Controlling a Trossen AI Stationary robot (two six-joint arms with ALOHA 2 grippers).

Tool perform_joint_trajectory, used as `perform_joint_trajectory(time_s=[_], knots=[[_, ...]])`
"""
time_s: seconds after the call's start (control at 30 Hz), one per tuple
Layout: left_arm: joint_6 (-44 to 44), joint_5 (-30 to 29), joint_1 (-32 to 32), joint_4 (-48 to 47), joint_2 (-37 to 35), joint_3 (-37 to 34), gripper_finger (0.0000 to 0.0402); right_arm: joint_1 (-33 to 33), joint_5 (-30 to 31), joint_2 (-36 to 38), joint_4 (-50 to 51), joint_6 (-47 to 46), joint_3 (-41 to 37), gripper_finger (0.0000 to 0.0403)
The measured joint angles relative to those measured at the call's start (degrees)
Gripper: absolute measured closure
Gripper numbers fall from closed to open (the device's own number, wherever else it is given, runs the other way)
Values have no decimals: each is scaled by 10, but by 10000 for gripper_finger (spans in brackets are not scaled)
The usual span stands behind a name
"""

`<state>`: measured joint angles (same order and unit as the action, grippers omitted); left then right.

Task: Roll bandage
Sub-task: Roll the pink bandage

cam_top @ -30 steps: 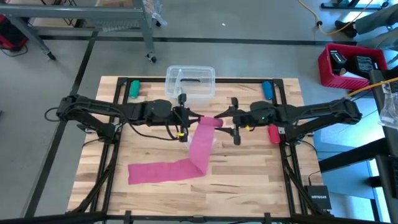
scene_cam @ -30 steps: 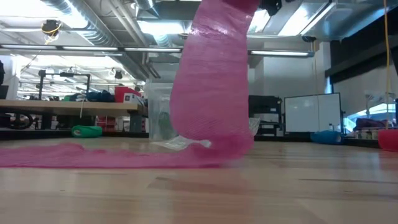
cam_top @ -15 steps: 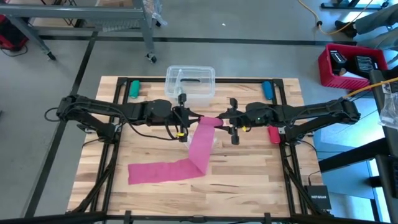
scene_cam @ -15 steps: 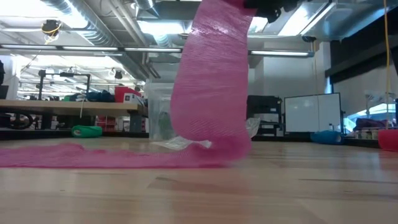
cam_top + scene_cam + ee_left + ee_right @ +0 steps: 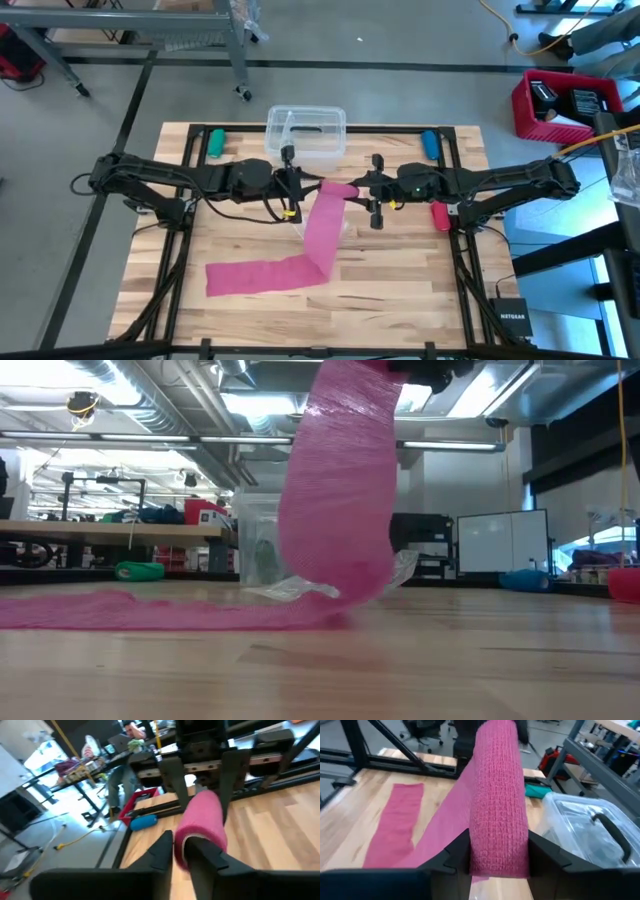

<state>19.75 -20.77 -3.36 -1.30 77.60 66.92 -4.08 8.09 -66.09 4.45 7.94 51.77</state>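
The pink bandage is partly rolled. Its roll [image 5: 338, 189] is held above the table's middle between my two grippers. From the roll a flat strip [image 5: 335, 490] hangs down to the table, bends, and lies flat toward the near left [image 5: 255, 275]. My left gripper [image 5: 293, 188] is opening at the roll's left end. My right gripper [image 5: 372, 190] is shut on its right end. The roll also shows in the left wrist view [image 5: 202, 817] and the right wrist view [image 5: 497, 795]. My left gripper comes level from the table's left and is letting go of the roll's left end [image 5: 181, 851], with pink fabric showing in the narrow gap between its two fingers. The roll is lifted clear and lies roughly level. My right gripper comes level from the table's right and pinches the roll's right end [image 5: 497, 855] between its two fingers, one on each side. The fingers lie along the roll. The roll is clear of the table, with the strip hanging below it.
A clear plastic box [image 5: 305, 132] stands at the far middle. A green object [image 5: 215, 143] lies far left and a blue one [image 5: 430, 145] far right. A small red object [image 5: 439, 215] lies right of the grippers. A crumpled clear wrapper [image 5: 290, 590] lies behind the strip.
My right gripper has barely moved, and the roll has stayed roughly in place. The hanging strip's lower bend has shifted left and drawn up slightly. The part lying flat on the table has stayed put.
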Motion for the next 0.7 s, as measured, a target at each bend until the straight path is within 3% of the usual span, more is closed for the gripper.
perform_joint_trajectory(time_s=[0.3,0.57,0.7], knots=[[-6,-73,1,-51,-29,0,255,-1,35,4,10,-2,0,256],[-103,-71,-11,-62,-26,0,244,-1,192,3,21,-35,-1,256],[-132,-71,-14,-66,-19,0,246,0,209,3,18,-32,-1,256]])
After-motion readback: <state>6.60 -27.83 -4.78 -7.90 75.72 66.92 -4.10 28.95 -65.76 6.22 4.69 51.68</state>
